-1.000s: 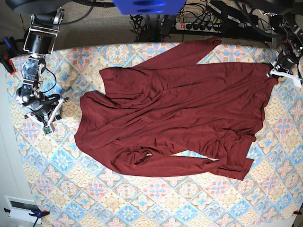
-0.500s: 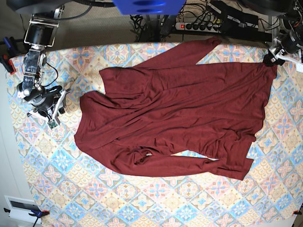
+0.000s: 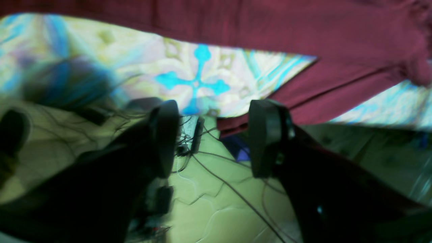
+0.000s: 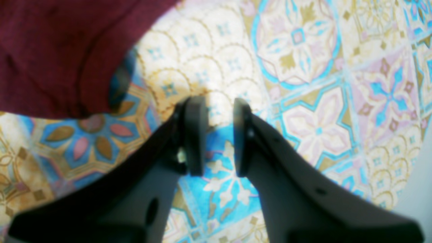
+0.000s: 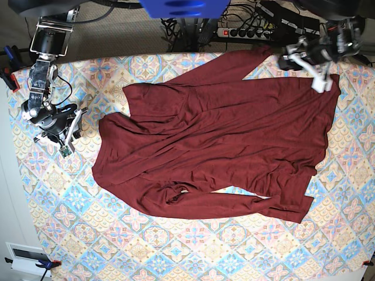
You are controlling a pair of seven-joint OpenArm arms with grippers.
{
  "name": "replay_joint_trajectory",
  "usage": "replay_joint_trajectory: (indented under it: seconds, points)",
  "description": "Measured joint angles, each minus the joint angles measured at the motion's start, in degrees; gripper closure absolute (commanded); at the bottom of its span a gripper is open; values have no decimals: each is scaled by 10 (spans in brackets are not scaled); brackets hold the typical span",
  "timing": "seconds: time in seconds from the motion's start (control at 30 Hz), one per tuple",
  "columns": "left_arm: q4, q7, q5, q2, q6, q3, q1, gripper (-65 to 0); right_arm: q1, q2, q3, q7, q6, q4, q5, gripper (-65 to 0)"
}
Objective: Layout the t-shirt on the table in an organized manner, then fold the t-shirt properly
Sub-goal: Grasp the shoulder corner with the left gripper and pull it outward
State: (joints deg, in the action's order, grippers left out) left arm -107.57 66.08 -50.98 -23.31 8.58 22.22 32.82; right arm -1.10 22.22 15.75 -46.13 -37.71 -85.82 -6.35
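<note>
T-shirt [image 5: 211, 140] lies spread on the table [image 5: 176, 246], roughly centre, w/ creases and overlapping folds across the body. One sleeve [image 5: 225, 65] runs toward the far edge; a second sleeve [image 5: 217, 202] lies along the near hem, bunched at its left end. Right side of the garment reaches close to the table's right edge.

My left hand [image 5: 296, 58] is at the far right, over the far edge of the table just beside the far sleeve's cuff. Left wrist view: fingers [image 3: 266, 141] parted wide, nothing between them; maroon fabric [image 3: 303, 30] fills the top of that view, a fold of it just past the fingertips. Contact w/ fabric: cannot tell, view blurred. Floor cables [image 3: 216, 168] visible below.

My right hand [image 5: 58, 132] sits at the far left, over bare patterned cloth, apart from the shirt's left edge. Right wrist view: fingers [image 4: 195, 135] a narrow gap apart, empty; shirt edge [image 4: 67, 54] lies to the upper left, not touched.

Power strip [image 5: 246, 32] lies on the floor beyond the far edge.
</note>
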Motion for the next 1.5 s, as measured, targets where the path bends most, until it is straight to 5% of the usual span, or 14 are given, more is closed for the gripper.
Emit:
replay_joint_trajectory:
  seconds: [0.2, 0.57, 0.67, 0.8, 1.03, 1.3, 1.5]
  points:
    - [-3, 1, 89, 10, 1, -123, -47, -315, 1, 0, 0, 0, 0, 0, 1, -133]
    - [27, -21, 81, 1, 3, -214, -85, -301, 0, 0, 0, 0, 0, 0, 0, -133]
    - [33, -35, 82, 0, 2, -223, -88, -221, 0, 0, 0, -2, 0, 0, 0, -133]
    - [39, -40, 88, -2, 0, -224, -87, -18, 1, 0, 0, -3, 0, 0, 0, -133]
    - [-1, -14, 89, -24, 1, -235, -65, 0, 0, 0, 0, -3, 0, 0, 0, -133]
    - [-70, -11, 67, -34, 0, -108, -28, 0, 0, 2, 0, -5, 0, 0, 1, -133]
    - [-70, -3, -33, -32, 2, 46, -22, 0, 2, 3, -20, -7, 0, -11, 2, -133]
